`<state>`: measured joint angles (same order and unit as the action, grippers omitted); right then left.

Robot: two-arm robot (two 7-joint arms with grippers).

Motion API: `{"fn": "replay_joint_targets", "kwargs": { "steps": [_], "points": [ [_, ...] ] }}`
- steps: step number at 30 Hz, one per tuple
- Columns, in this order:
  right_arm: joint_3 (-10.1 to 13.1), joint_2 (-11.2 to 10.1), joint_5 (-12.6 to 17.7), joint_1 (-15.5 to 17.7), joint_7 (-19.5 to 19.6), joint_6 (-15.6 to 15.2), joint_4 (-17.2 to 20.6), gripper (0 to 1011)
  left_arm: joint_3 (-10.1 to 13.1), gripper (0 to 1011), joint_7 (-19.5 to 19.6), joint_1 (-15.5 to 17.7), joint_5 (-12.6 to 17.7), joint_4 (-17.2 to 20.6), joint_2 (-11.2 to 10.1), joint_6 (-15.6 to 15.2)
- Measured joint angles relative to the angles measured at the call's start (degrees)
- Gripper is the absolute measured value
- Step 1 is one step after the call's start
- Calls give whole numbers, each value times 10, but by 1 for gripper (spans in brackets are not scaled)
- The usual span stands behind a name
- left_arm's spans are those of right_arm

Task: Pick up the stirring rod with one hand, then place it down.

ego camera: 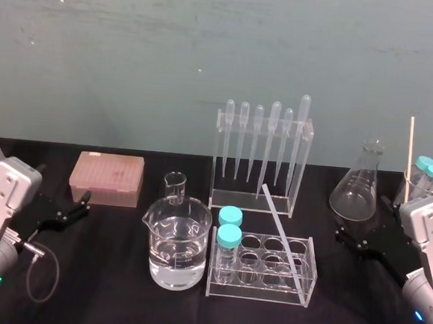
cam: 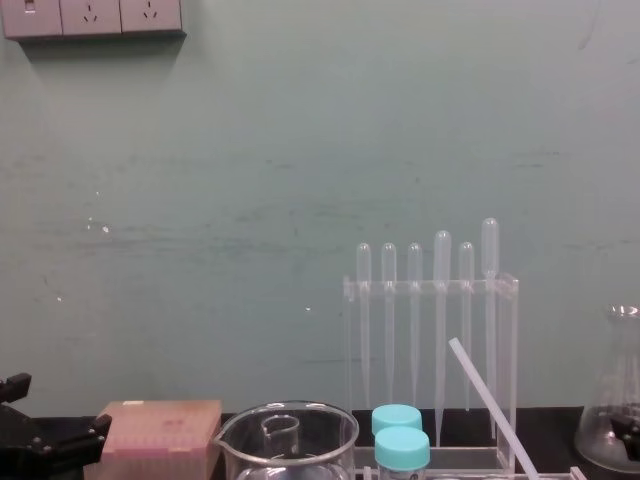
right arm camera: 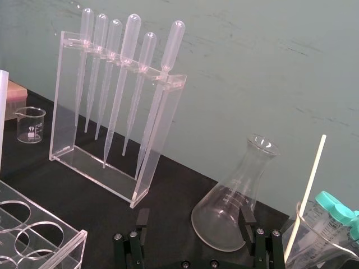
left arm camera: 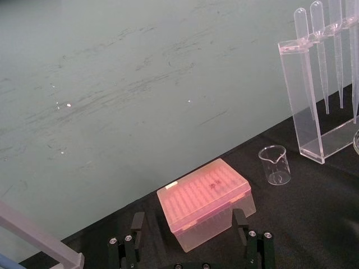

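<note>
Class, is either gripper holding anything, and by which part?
Nothing is held: left gripper and right gripper are open; the stirring rod rests on the tube rack.

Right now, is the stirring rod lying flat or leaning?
Leaning: in the chest view the stirring rod slants up from the tube rack; left gripper and right gripper sit apart from it, open.

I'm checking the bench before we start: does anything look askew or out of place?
The stirring rod stands out: it leans slanted across the clear test tube rack, upper end toward the pipette stand, neither lying flat nor standing upright. No spill or breakage is visible.
</note>
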<state>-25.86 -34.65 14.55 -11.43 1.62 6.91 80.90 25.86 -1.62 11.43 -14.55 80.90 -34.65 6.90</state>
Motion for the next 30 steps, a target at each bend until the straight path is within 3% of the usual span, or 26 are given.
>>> {"fn": "replay_joint_targets", "kwargs": {
  "steps": [30],
  "points": [
    [0, 0, 0, 0, 0, 0, 0, 1000, 0, 1000, 0, 0, 0, 0, 0, 0]
  ]
}}
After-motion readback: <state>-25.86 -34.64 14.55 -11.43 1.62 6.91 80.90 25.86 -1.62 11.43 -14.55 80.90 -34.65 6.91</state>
